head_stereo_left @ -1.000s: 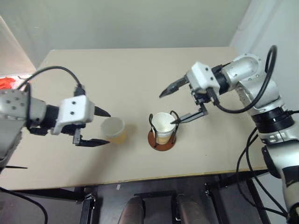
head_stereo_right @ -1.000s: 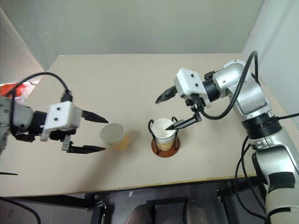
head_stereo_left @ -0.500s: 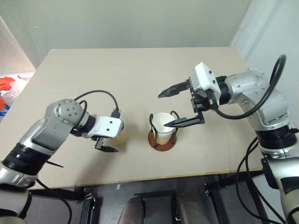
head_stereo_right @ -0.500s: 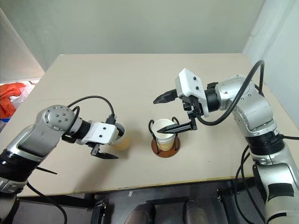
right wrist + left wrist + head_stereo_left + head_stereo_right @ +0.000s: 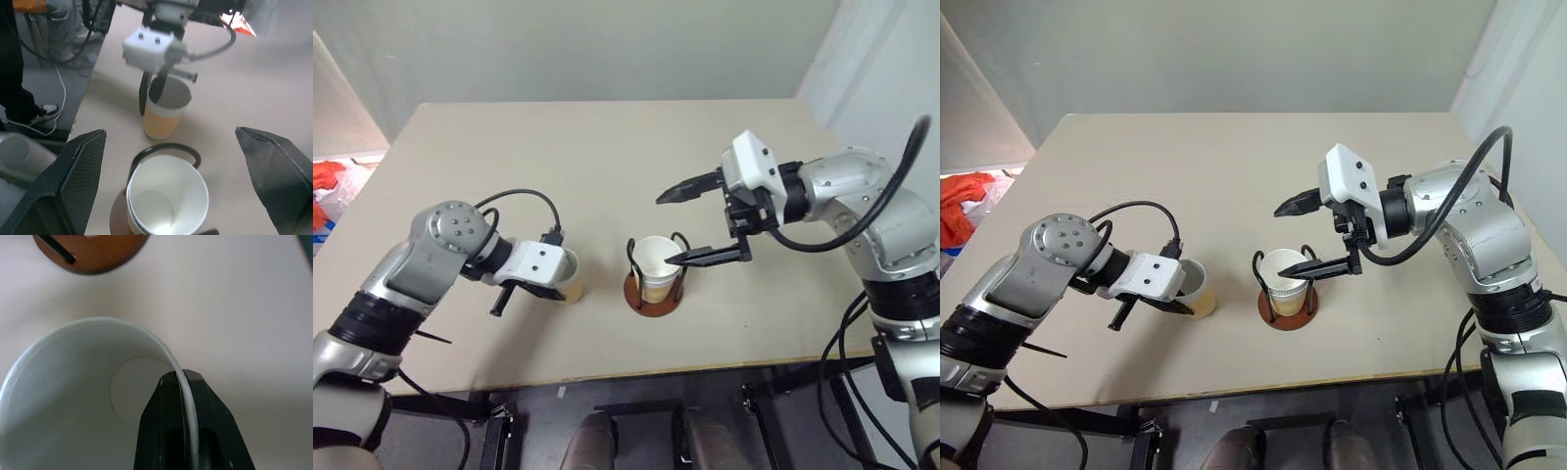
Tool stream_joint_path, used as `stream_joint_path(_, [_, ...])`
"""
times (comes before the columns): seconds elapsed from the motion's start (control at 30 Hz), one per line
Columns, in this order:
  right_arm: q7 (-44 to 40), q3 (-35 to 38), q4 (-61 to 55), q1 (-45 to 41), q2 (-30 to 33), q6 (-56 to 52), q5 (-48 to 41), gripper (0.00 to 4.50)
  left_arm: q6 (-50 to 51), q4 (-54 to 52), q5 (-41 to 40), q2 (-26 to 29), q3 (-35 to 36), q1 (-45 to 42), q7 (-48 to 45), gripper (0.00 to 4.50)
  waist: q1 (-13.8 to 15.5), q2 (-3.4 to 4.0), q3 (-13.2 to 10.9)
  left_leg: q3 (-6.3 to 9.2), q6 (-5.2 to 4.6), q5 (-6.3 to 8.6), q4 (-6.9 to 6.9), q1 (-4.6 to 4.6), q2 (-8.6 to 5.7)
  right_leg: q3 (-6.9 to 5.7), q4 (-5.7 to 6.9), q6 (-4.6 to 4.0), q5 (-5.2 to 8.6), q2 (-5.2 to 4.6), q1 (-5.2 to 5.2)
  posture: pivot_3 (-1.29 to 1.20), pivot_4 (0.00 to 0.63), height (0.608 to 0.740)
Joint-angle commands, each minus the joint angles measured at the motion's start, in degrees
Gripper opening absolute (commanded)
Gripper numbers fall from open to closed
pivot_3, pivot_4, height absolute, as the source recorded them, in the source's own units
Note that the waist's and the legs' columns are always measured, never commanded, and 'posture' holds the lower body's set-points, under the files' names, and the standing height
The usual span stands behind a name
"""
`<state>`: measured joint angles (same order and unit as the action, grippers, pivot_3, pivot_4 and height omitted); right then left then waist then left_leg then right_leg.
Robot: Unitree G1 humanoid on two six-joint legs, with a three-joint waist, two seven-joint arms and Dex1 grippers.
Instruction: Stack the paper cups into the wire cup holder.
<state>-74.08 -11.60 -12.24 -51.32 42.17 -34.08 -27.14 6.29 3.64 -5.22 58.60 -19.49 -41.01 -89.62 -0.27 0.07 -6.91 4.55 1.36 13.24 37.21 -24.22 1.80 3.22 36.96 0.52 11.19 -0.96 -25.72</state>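
Paper cups: one loose cup (image 5: 565,275) is standing on the table (image 5: 607,147), two nested cups (image 5: 164,201) are sitting in the one wire cup holder (image 5: 651,291). Left gripper (image 5: 182,382) is clamping the loose cup's rim; right gripper (image 5: 680,225) is hanging above the holder, jaws wide apart.

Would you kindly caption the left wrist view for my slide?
Left gripper pinching the wall of a paper cup, with the wire cup holder just beyond it.
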Motion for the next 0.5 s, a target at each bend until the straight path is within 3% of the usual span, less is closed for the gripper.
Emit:
stream_joint_path(0.03, [-4.0, 8.8, -3.2, 4.8, 6.3, 0.3, -4.8, 4.5, 4.1, -1.5, -13.2, 1.9, 5.5, -7.9, -2.9, 0.03, 0.7, -0.07, 0.0, 0.03, -0.02, -0.03, 0.02, -0.08, 0.0, -0.04, -0.03, 0.02, -0.01, 0.0, -0.01, 0.0, 0.15, 0.74])
stream_joint_path(0.13, [-5.0, 14.5, -4.5, 10.2, 10.2, -0.9, -8.2, 4.5, 5.3, -1.0, -20.4, 2.9, 5.3, -13.3, -2.9, 0.03, 1.2, -0.07, 0.0, 0.0, -0.06, 0.0, 0.18, -0.27, -0.02, 0.01, -0.12, 0.04, -0.02, -0.02, -0.01, 0.0, 0.15, 0.74])
stream_joint_path(0.27, [-2.1, 24.8, -5.8, 21.5, 15.5, -2.5, -8.9, 4.5, 4.3, 2.3, -28.7, 0.0, 2.2, -25.4, -2.9, 0.03, 1.5, -0.1, 0.0, -0.09, -0.15, 0.07, 0.34, -0.28, -0.08, 0.05, -0.22, 0.39, -0.05, -0.07, 0.13, 0.0, 0.15, 0.74])
stream_joint_path(0.37, [1.3, 28.7, -8.8, 25.9, 16.3, -4.3, -10.3, 4.5, 2.2, 5.0, -33.2, -3.8, -3.3, -32.1, -2.9, 0.03, 1.4, -0.03, 0.0, -0.15, -0.26, 0.16, 0.63, -0.27, -0.07, 0.12, -0.21, 0.53, -0.1, -0.12, 0.22, 0.0, 0.15, 0.74])
stream_joint_path(0.5, [5.3, 31.0, -12.9, 28.1, 16.4, -6.4, -12.4, 4.5, -4.4, 9.8, -33.3, -9.1, -14.8, -38.4, -2.9, 0.03, 0.9, 0.07, -0.1, -0.24, -0.36, 0.19, 0.86, -0.04, -0.1, 0.25, -0.37, 1.01, -0.19, -0.13, 0.58, 0.0, 0.15, 0.74])
